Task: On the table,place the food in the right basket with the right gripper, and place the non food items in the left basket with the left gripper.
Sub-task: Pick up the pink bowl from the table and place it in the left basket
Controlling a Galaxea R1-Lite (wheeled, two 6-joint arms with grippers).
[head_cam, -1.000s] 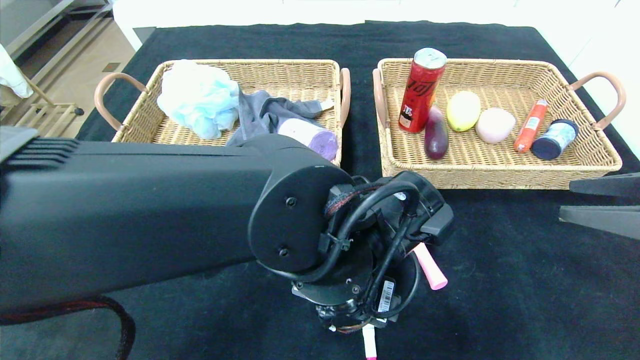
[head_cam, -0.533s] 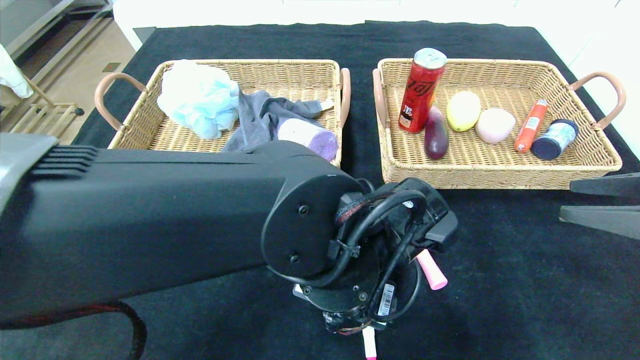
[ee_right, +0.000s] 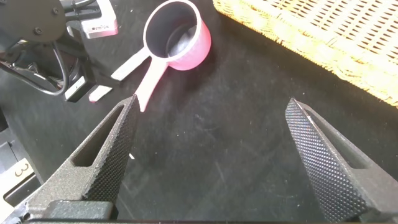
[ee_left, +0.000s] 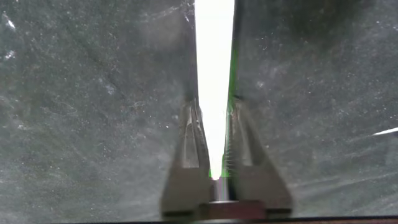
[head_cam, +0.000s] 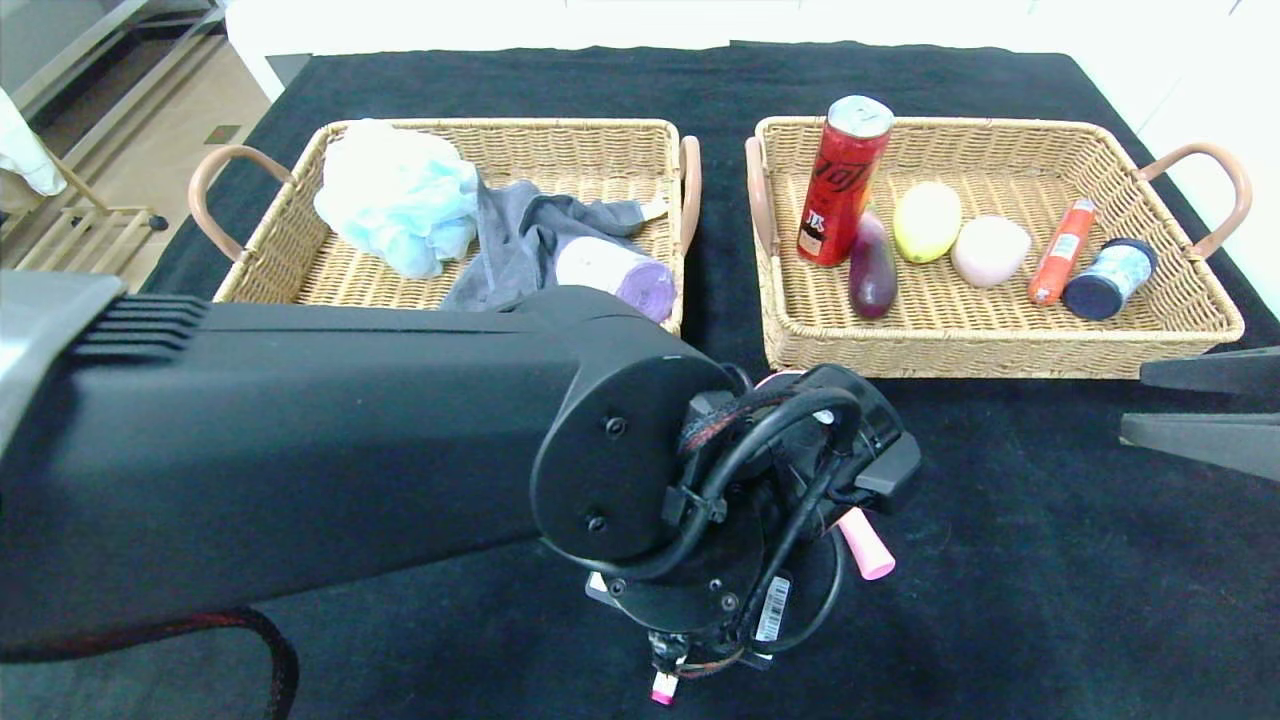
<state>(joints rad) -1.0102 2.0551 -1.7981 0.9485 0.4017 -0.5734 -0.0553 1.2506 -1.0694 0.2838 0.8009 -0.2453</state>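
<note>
My left gripper [ee_left: 213,106] points straight down at the black table, and its fingers [ee_left: 189,134] are shut on a thin white stick [ee_left: 214,62]. In the head view the left wrist hides the grip; only the stick's pink end [head_cam: 662,690] pokes out below. A pink measuring cup [ee_right: 177,34] lies beside it, its handle [head_cam: 865,545] showing past the wrist. The left basket [head_cam: 560,128] holds a blue bath puff [head_cam: 400,200], a grey cloth [head_cam: 530,235] and a purple roll [head_cam: 620,270]. My right gripper [ee_right: 211,106] hovers open over bare cloth at the right edge.
The right basket [head_cam: 1000,355] holds a red can [head_cam: 840,180], an eggplant [head_cam: 872,265], a yellow fruit [head_cam: 927,220], a pale pink fruit [head_cam: 988,250], an orange sausage [head_cam: 1062,250] and a dark-lidded jar [head_cam: 1110,278]. My left arm covers much of the near table.
The left fingers have closed on the white stick. Its end below the wrist now shows shorter and farther left. The left wrist shifted slightly right. The right arm stayed still.
</note>
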